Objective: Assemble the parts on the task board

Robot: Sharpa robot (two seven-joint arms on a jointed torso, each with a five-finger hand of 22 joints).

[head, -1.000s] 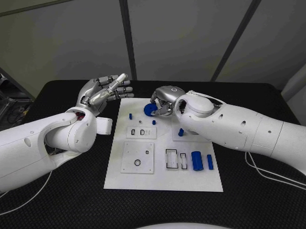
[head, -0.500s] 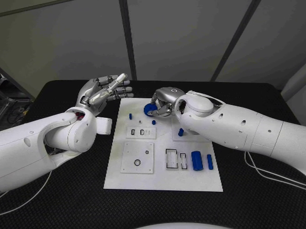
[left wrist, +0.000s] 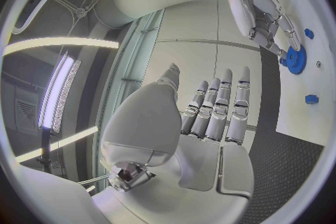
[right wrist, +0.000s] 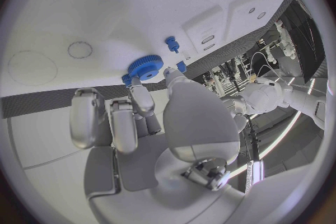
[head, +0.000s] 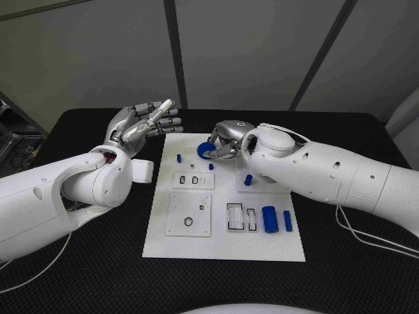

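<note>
Change over the last second is very small: the right hand (head: 227, 139) stays at the far end of the task board (head: 224, 243) with the blue gear (head: 206, 151) in its fingers (right wrist: 140, 99), and the gear shifts hardly at all. The left hand (head: 141, 124) keeps hovering above the counter (head: 68, 281), just left of the board's far left corner, fingers straight and apart, holding nothing.

I judge that the gear placement is in its slow, fine part: the gear is not yet released, and it seems to be lowered or seated near the far edge of the board. Whether it already touches the board, I cannot tell.

The gear is a flat blue wheel with small teeth around the rim and a raised hub in the middle, pinched by the fingertips at its rim. In the right wrist view it hangs close over the white surface. Other blue parts wait on the board: a small peg (head: 179, 158) left of the gear, another small piece (head: 248, 180) in the middle, and 2 blue cylinders (head: 277, 220) at the near right beside black-outlined slots.
</note>
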